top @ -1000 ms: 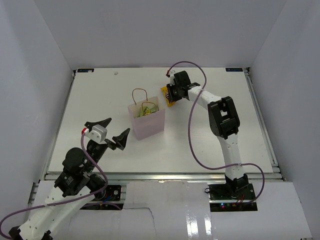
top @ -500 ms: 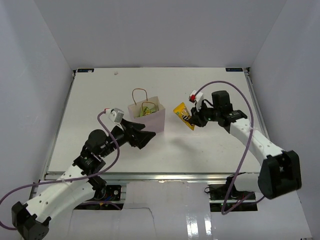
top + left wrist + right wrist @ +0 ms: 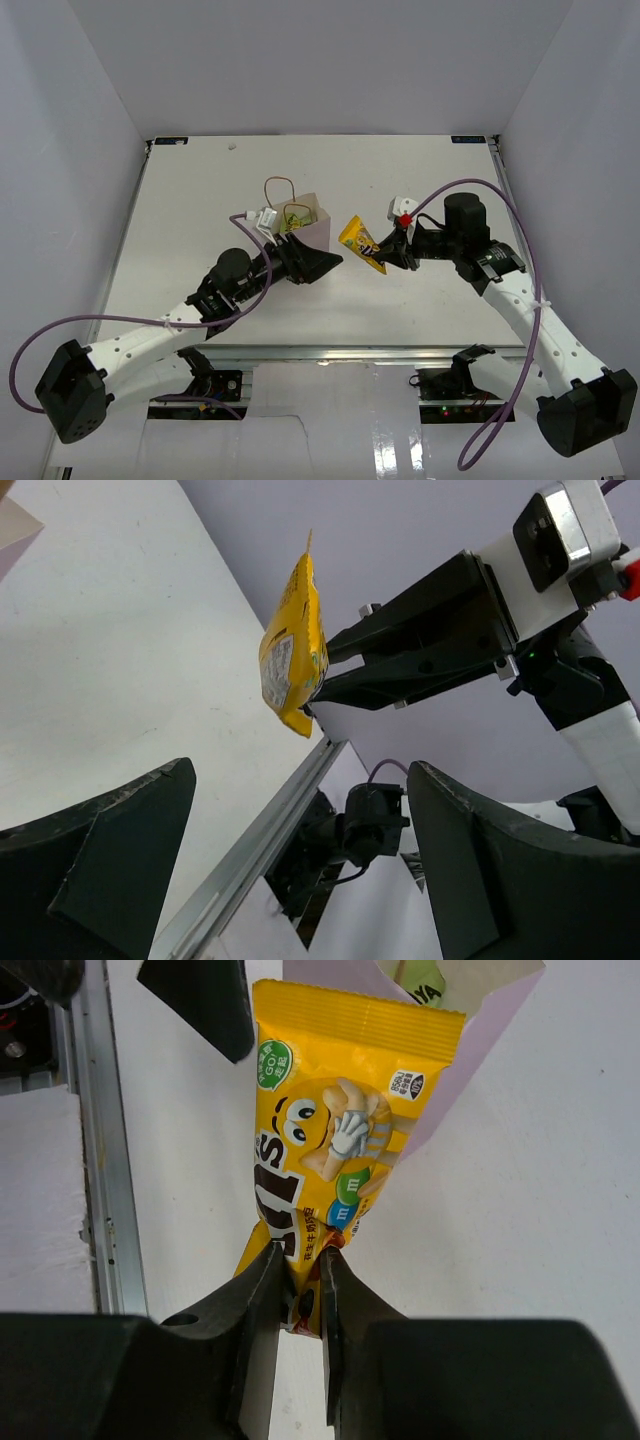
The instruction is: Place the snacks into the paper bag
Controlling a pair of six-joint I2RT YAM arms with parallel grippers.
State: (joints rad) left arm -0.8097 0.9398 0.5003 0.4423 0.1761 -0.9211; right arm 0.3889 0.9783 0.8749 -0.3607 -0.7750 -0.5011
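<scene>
- The right claw (image 3: 383, 256) was reaching down at the far side of the pink paper bag (image 3: 318, 233) a second ago. It now hangs in the air on the bag's right, and the snack has come up with it.
- The left claw (image 3: 308, 263) stood well to the bag's left a second ago. It has since swung in and now sits close against the bag's near side.
- The right claw's fingers (image 3: 262, 1290) are pinched almost together on the crimped bottom end of one yellow M&M's packet (image 3: 358, 243). The packet sticks out ahead of the fingertips, clear of the white table (image 3: 180, 220).
- The left claw's jaws are spread as wide as they go, with nothing between them. From its wrist view the yellow packet (image 3: 292, 652) hangs beyond the gap.
- Counted: one yellow packet, one bag, two claws.
- The bag stands just beyond the packet's free end, as seen from the right claw, with its mouth open.
- Inside the bag is at least one lime-green packet (image 3: 425, 985). How many lie in there cannot be told.
- One brown cord handle (image 3: 277, 186) loops up on the bag's far side.
</scene>
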